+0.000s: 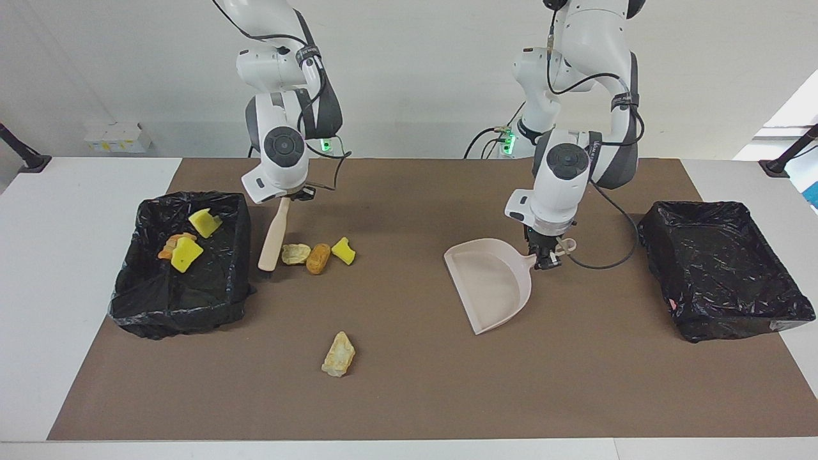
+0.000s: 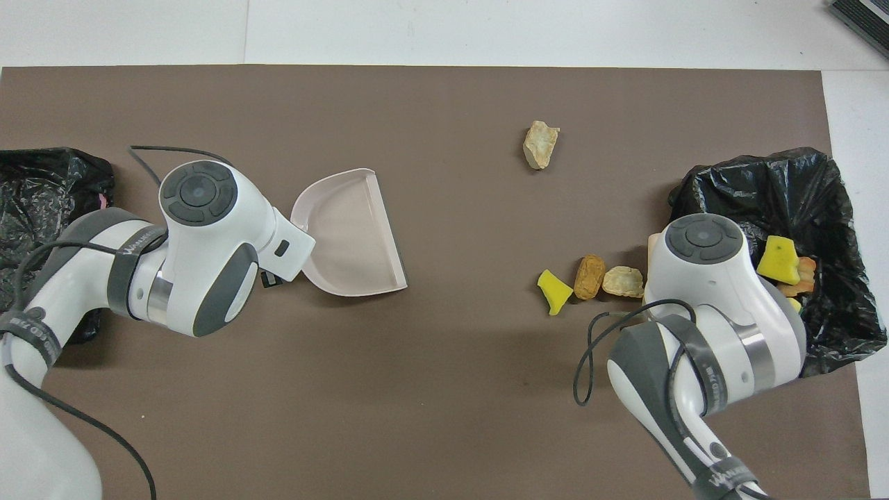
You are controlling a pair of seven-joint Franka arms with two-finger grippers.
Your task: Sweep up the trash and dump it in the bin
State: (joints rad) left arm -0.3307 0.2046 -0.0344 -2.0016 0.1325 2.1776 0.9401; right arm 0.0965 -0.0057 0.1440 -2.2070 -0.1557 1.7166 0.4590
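Bin (image 1: 185, 306), black-lined, at the right arm's end, beside the right gripper (image 1: 295, 193); some trash already in it. Dustpan (image 1: 492, 287), beige, rigid; left gripper (image 1: 543, 259) clamped on its handle, pan mouth facing the trash. Brush (image 1: 273, 239), pale handle pinched in the right gripper's closed fingers, bristles down between bin and trash. Trash: row of three lumps (image 1: 317, 254) just beside the bristles on the dustpan side; one tan lump (image 1: 339, 354) well apart. Judged light, soft, likely to roll: best pushed low with bristles, not pinched
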